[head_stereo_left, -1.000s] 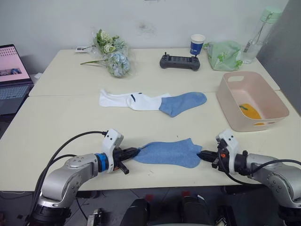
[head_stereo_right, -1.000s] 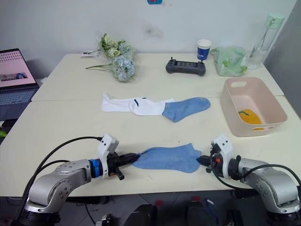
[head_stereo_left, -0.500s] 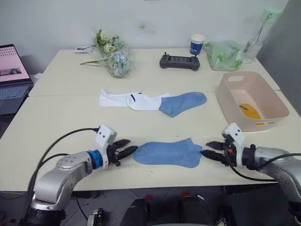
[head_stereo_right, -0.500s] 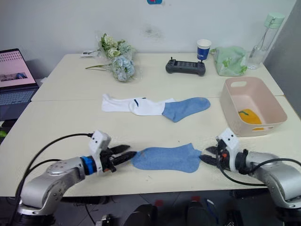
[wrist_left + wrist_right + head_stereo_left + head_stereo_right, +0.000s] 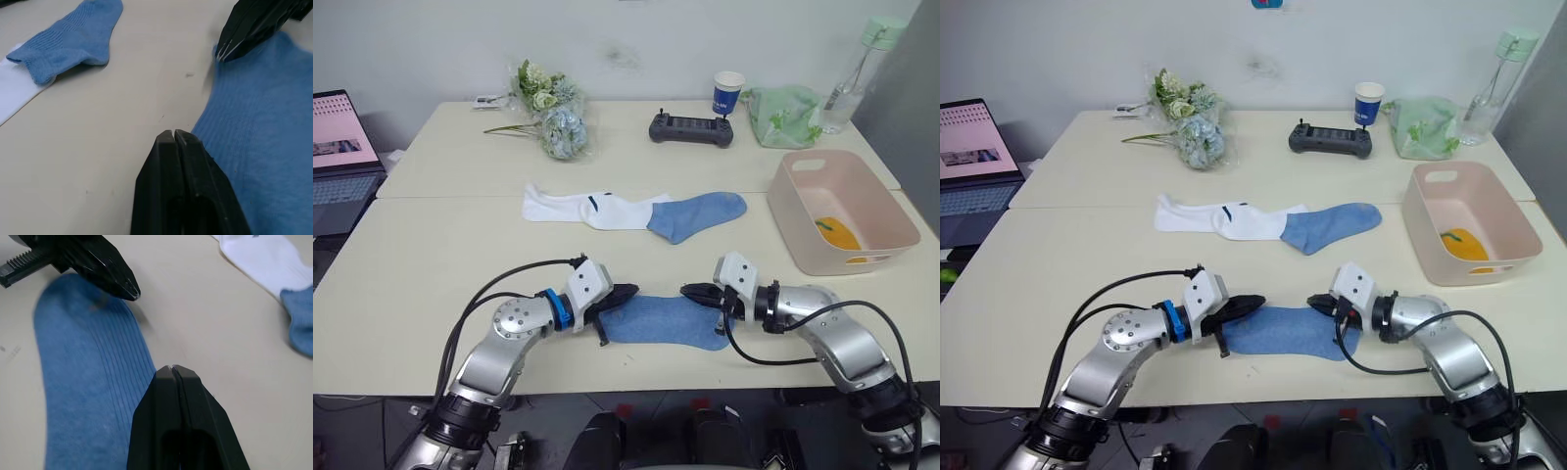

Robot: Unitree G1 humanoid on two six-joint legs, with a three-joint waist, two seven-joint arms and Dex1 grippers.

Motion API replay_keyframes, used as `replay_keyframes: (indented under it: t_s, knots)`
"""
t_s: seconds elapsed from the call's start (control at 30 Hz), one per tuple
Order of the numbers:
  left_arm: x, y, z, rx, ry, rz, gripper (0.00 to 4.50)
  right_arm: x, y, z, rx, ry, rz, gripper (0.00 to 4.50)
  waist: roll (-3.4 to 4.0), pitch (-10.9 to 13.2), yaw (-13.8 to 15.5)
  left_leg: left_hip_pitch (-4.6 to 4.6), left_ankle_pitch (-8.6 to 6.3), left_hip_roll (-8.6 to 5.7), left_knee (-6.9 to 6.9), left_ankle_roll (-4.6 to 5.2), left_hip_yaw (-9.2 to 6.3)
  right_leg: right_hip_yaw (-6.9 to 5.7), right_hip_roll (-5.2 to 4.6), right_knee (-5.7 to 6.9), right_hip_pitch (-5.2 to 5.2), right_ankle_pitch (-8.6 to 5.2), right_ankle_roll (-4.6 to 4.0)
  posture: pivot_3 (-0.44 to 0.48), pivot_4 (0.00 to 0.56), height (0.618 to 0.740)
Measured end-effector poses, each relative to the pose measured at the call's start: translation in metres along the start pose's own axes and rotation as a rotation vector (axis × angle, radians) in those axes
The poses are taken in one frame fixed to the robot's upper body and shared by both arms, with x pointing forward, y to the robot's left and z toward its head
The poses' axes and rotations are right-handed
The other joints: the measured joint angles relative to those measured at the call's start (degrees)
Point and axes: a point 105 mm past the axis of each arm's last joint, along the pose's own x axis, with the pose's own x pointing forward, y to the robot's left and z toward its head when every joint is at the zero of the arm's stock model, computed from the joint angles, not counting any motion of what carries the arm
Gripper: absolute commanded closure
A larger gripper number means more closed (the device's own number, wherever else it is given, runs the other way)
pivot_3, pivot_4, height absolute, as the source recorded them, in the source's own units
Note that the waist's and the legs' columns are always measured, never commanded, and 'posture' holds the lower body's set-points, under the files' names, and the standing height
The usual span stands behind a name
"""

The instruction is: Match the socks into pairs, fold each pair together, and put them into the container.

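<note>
Left gripper (image 5: 625,292) and right gripper (image 5: 693,291) are both clenched with nothing pinched, tips close together over the far long edge of the near blue sock (image 5: 668,320) lying flat beneath them. Beyond them lie the second blue sock (image 5: 697,212) and white socks (image 5: 579,208). Farther off to the right gripper's side sits the pink container (image 5: 837,209).
</note>
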Motion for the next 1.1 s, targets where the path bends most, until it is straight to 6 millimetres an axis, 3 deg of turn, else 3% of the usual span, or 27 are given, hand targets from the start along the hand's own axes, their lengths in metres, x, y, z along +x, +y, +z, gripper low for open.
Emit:
replay_keyframes:
  t_s: [0.07,0.23,0.43,0.53,0.63,0.8,1.0,1.1]
  knots:
    - [-0.002,-0.001,-0.006,0.005,-0.003,0.018,4.49,-0.004,0.003,-0.014,-0.003,0.016,-0.016,4.5,0.0,0.0,0.0,0.01,0.0,0.01,0.0,0.0,-0.03,-0.01,0.0,0.0,0.01,0.0,0.0,0.0,0.15,0.74]
    - [-0.01,-0.001,-0.013,-0.019,-0.002,0.051,4.49,-0.021,0.002,-0.026,-0.014,0.02,-0.055,4.5,0.04,-0.1,0.0,0.46,-0.01,0.01,-0.08,0.02,-0.03,0.01,0.01,-0.07,0.48,0.0,0.0,0.0,0.15,0.74]
    - [-0.024,0.002,-0.02,-0.172,-0.017,0.079,4.49,-0.039,-0.006,-0.032,0.048,0.031,-0.093,4.5,0.03,-0.1,-0.1,0.95,-0.02,0.05,-0.48,0.04,0.05,0.09,0.03,-0.12,0.7,-0.02,0.01,0.0,0.15,0.74]
    - [-0.027,0.003,-0.016,-0.268,-0.033,0.075,4.49,-0.04,-0.008,-0.029,0.081,0.022,-0.083,4.5,0.02,-0.1,-0.1,0.92,-0.01,0.06,-0.47,0.03,0.04,0.09,0.03,-0.12,0.69,-0.02,0.01,0.0,0.15,0.74]
    - [-0.032,0.011,0.0,-0.308,-0.074,0.081,4.5,-0.032,-0.016,-0.001,0.081,-0.054,-0.064,4.13,0.02,-0.1,-0.2,0.91,-0.01,0.07,-0.47,0.02,0.02,0.08,0.03,-0.1,0.67,-0.02,0.01,0.0,0.15,0.74]
    - [-0.046,0.033,0.025,-0.257,-0.126,0.119,3.35,-0.015,-0.04,0.041,0.006,-0.136,-0.114,2.69,0.02,-0.1,-0.1,0.89,0.0,0.06,-0.49,0.01,0.01,0.07,0.04,-0.13,0.63,-0.02,0.01,0.0,0.15,0.74]
    - [-0.042,0.057,0.058,-0.237,-0.22,0.173,1.44,0.03,-0.065,0.047,-0.026,-0.075,-0.202,0.62,0.0,-0.1,-0.2,0.85,0.01,0.03,-0.48,-0.02,0.04,0.08,0.03,-0.11,0.58,-0.01,0.0,0.0,0.15,0.74]
    - [-0.04,0.06,0.065,-0.231,-0.246,0.19,0.5,0.058,-0.069,0.048,-0.062,-0.051,-0.211,0.6,0.0,-0.1,-0.4,0.85,0.01,0.06,-0.52,-0.02,0.05,0.08,0.04,-0.13,0.51,-0.01,0.0,0.0,0.15,0.74]
